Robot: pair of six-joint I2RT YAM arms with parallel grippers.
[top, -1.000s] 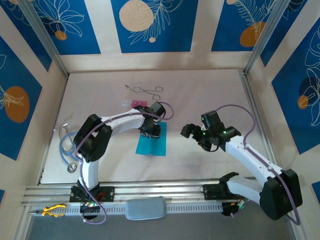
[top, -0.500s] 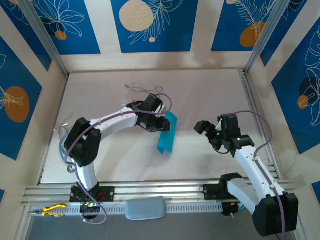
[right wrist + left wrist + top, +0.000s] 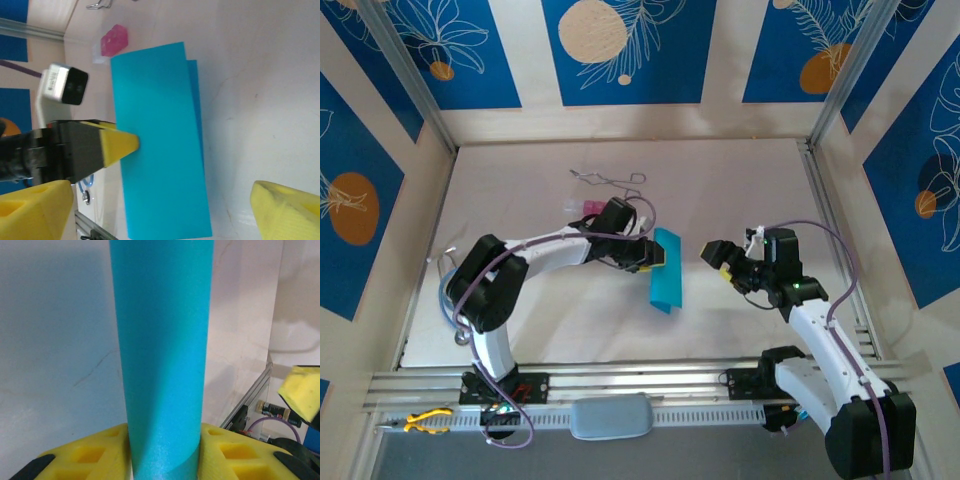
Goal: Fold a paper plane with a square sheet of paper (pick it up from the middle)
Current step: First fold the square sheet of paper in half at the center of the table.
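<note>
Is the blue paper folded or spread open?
Folded. In the right wrist view the blue paper shows two layers, the back edge peeking out beside the front one.

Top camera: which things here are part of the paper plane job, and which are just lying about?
In the job:
square sheet of paper, folded over, pinched in the left gripper
right gripper, open, facing the paper

Lying about:
metal forceps
pink block
stethoscope
yellow-handled pliers on the front rail
</note>
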